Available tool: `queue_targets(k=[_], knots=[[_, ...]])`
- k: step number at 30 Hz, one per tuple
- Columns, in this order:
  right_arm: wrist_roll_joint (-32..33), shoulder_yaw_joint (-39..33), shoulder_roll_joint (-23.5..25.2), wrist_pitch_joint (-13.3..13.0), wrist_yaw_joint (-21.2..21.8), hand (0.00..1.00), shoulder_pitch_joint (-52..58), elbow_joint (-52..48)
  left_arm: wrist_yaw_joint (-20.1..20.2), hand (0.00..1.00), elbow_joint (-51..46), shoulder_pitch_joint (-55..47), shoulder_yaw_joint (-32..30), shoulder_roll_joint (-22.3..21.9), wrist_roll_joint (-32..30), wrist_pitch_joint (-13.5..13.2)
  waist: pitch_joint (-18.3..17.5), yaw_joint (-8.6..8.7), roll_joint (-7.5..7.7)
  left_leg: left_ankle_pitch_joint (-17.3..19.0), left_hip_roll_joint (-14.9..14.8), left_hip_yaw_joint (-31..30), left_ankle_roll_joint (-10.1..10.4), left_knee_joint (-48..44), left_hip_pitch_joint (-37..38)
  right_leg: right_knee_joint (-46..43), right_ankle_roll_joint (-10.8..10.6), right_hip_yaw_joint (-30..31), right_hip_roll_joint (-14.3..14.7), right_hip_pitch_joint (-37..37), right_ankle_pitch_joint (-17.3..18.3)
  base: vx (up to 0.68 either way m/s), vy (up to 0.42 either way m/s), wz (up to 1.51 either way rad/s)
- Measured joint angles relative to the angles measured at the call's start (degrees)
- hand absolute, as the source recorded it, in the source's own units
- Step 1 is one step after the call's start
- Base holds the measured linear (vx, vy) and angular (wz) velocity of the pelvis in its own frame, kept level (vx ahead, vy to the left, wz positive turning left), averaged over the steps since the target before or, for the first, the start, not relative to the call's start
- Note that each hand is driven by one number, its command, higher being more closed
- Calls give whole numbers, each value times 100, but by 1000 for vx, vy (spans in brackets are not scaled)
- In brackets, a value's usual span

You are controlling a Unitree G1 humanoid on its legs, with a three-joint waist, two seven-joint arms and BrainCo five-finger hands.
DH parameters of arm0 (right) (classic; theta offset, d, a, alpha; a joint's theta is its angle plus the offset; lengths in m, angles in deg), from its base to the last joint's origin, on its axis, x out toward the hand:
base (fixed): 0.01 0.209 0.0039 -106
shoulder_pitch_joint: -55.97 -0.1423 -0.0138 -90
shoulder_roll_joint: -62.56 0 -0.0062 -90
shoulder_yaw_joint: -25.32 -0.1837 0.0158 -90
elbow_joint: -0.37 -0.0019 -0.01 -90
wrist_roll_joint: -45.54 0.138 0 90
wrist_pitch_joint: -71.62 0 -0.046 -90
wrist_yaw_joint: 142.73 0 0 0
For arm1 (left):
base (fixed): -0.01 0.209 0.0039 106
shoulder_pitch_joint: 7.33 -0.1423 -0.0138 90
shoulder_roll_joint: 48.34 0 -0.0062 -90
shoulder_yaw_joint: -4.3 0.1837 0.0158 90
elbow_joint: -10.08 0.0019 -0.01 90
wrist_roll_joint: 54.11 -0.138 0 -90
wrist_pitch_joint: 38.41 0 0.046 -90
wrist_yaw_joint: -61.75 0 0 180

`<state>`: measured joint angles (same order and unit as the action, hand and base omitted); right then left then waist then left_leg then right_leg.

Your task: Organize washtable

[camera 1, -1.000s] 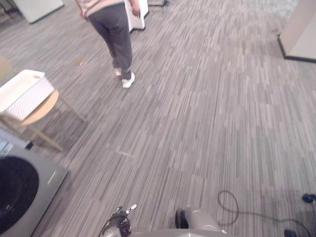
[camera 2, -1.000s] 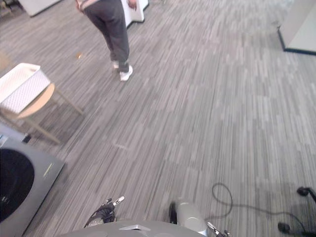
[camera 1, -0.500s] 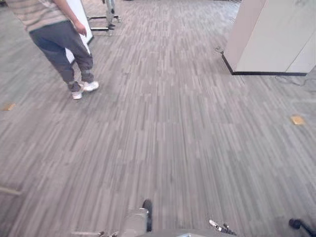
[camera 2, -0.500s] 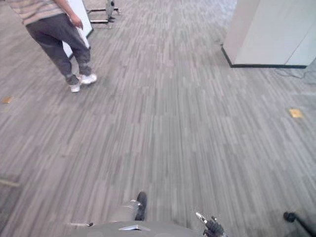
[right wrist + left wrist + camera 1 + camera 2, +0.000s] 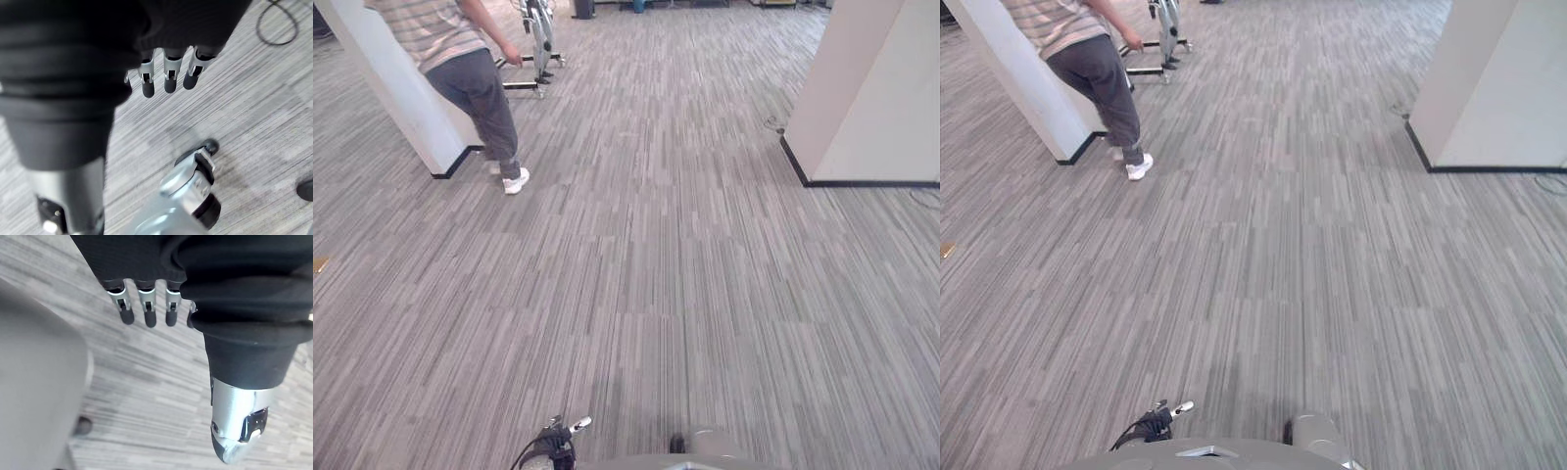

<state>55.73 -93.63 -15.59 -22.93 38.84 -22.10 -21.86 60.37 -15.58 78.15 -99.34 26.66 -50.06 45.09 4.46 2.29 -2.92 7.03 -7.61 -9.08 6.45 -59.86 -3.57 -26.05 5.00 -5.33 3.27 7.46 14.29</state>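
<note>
Since the washtable is, I judge, yet to be reached across open carpet (image 5: 685, 294), left hand (image 5: 145, 308) and right hand (image 5: 168, 73) hang empty, fingers loosely straight, a person (image 5: 470, 69) standing by a pillar (image 5: 391, 88) ahead.

No legible txt, labels, nos. or signs on floor (image 5: 685, 274), white pillar (image 5: 886, 88), person's top (image 5: 431, 24)

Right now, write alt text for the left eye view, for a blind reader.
Grey striped carpet stretches ahead; a person in dark trousers stands upper left beside a white pillar. A white partition stands upper right, and the left hand shows at the bottom edge.
</note>
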Motion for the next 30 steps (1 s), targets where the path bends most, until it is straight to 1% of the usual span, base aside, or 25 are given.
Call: queue_targets(k=[2, 3, 6, 9, 10, 11, 12, 13, 14, 15, 16, 17, 18, 19, 20, 21, 22, 23, 24, 25, 26, 27, 28, 29, 30], knots=[[2, 228, -45, -17, -89, 0, -195, -30, 20, 0, -169, -34, 80, 123, 58, -7, 76, -114, 47, 215, 62, 398, -370, -1042, -583, 387, 167, 203, 179, -757, 154, 225, -3, -40], [3, 435, -71, -27, -117, 0, -383, -33, 23, 0, -224, -1, 283, 247, 61, -30, 84, -203, 106, 399, 196, 661, -550, -961, -1013, 692, 222, 362, 197, -1163, 190, 35, 60, -61], [29, 792, -139, -128, -159, 0, -761, -43, 2, 0, -419, 0, 528, 435, 78, -107, 79, -376, 246, 661, 499, 993, -597, 808, -1806, 1233, 201, 759, 82, -1684, 255, -228, 71, -78], [221, 1347, -198, -245, -164, 0, -943, -246, -80, 0, -435, 2, 757, 484, 139, -102, 59, -502, 171, -192, 549, 1136, -172, 4514, -2092, 1832, 80, 1187, 21, -2382, 497, -152, 102, -63], [226, 1355, -178, -249, -160, 0, -895, -239, -132, 0, -370, -70, 790, 471, 162, -94, 43, -577, 129, -779, 532, 1092, -182, 4430, -2164, 1768, 83, 1438, 35, -2599, 556, 493, 194, -79], [226, 1394, -81, -250, -156, 0, -807, -239, -169, 0, -316, -216, 784, 526, 177, -85, -75, -595, 200, -1387, 648, 1147, -590, 4446, -1977, 1079, 84, 1588, -62, -2449, 577, 629, 184, -63], [224, 1394, -55, -249, -153, 0, -796, -237, -171, 0, -316, -240, 784, 548, 178, -85, -95, -595, 252, -1400, 685, 1167, -641, 4449, -1948, 862, 60, 1601, -92, -2383, 587, 673, 154, -14], [224, 1301, 96, -247, -149, 0, -633, -178, -186, 0, -305, -269, 811, 732, 180, -89, -223, -504, 632, -1006, 994, 1281, -816, 4398, -1757, -867, -624, 1650, -265, -1661, 223, 539, 127, 24], [224, 1243, 111, -238, -146, 0, -604, -21, -200, 0, -269, -251, 917, 827, 201, -89, -155, -452, 751, -727, 1172, 1268, -965, 4328, -1458, -1995, -1709, 1748, -234, -1274, -720, 494, 114, 34], [227, 1209, 110, -226, -144, 0, -583, 25, -199, 0, -242, -233, 960, 864, 208, -83, -121, -410, 782, -588, 1249, 1215, -1022, 4332, -1264, -2446, -2054, 1733, -260, -1127, -1289, 368, 97, 26], [224, 1107, 89, -226, -140, 0, -539, 30, -214, 0, -200, -212, 993, 875, 222, -72, -44, -365, 786, -439, 1337, 1150, -1030, 4332, -919, -3179, -2034, 1565, -339, -881, -1375, 273, 42, 27], [224, 1000, 56, -235, -132, 0, -468, 4, -216, 0, -155, -206, 1185, 885, 222, -44, 10, -271, 678, -219, 1378, 995, -1075, 4388, -450, -3839, -1627, 1090, -505, -562, -1131, 220, 20, 35], [248, 883, 51, -238, -88, 0, -340, -35, -205, 0, -160, -199, 1351, 847, 221, -43, 47, -189, 513, 53, 1347, 825, -1161, 4536, 11, -4040, -1022, 760, -561, -208, -751, 110, 5, 32], [244, 853, 25, -246, -52, 0, -311, -37, -201, 0, -155, -154, 1413, 824, 216, -50, 69, -188, 510, 127, 1294, 803, -1175, 4621, 243, -3962, -872, 719, -546, -16, -528, -51, 9, 20], [336, 801, -15, -238, -18, 0, -287, -63, -197, 0, -140, -91, 1415, 765, 213, -48, 84, -184, 319, 291, 1176, 748, -1190, 4785, 648, -3483, -727, 696, -450, 396, -165, -207, 8, 23], [404, 745, -33, -238, 22, 0, -240, -60, -191, 0, -98, -32, 1408, 688, 215, -49, 123, -125, 277, 485, 1011, 648, -1167, 4899, 953, -2513, -743, 669, -357, 735, 34, -311, 5, 31], [445, 723, -17, -237, 29, 0, -216, -59, -181, 0, -96, 0, 1383, 649, 215, -50, 121, -117, 188, 595, 938, 588, -1143, 4943, 1072, -1917, -770, 643, -356, 846, 26, -355, 10, 51], [449, 718, 20, -235, 28, 0, -156, -72, -160, 0, -110, 36, 1293, 562, 218, -53, 131, -116, 228, 842, 839, 477, -1066, 4975, 1294, -457, -1012, 584, -476, 982, -247, 4, -84, 50], [449, 672, 65, -222, 26, 0, -101, -53, -136, 0, -153, 59, 1177, 482, 177, -73, 104, -106, 330, 1086, 851, 366, -994, 4986, 1486, 953, -1070, 581, -677, 1103, -701, 258, -170, 51], [451, 671, 113, -203, 15, 0, -86, -33, -133, 0, -151, 53, 1065, 423, 127, -77, 76, -115, 404, 1228, 855, 320, -959, 4989, 1570, 1365, -1088, 634, -780, 1184, -870, 740, -361, 45], [456, 669, 119, -135, 11, 0, -66, -29, -123, 0, -146, 39, 779, 261, 72, -74, 70, -74, 419, 1515, 756, 200, -969, 5030, 1865, 1227, -1107, 551, -846, 1294, -1377, 876, -370, 45], [449, 732, 48, -114, 9, 0, 25, -34, -85, 0, -85, -26, 612, 155, -35, -51, -60, -46, 313, 1461, 553, 139, -896, 4957, 2088, 718, -1019, 426, -687, 1355, -1543, 874, -370, 45], [448, 732, 48, -115, 6, 0, 31, -35, -59, 0, -89, -21, 518, 119, -97, -44, -106, -51, 278, 1380, 481, 130, -815, 4672, 2036, 497, -927, 386, -635, 1359, -1567, 795, -352, 46], [449, 703, -42, -105, 11, 0, 30, -33, -23, 0, -101, -19, 334, -21, -112, -39, -193, -14, 124, 1253, 309, 76, -761, 3753, 1741, 331, -537, 146, -518, 1201, -1390, 584, -307, 37], [448, 636, -85, -106, 20, 0, 24, -39, -19, 0, -99, -28, 189, -105, -107, -38, -226, 6, 74, 1116, 216, 51, -601, 3218, 1528, 348, -447, 29, -439, 1078, -1317, 661, -322, 37]])
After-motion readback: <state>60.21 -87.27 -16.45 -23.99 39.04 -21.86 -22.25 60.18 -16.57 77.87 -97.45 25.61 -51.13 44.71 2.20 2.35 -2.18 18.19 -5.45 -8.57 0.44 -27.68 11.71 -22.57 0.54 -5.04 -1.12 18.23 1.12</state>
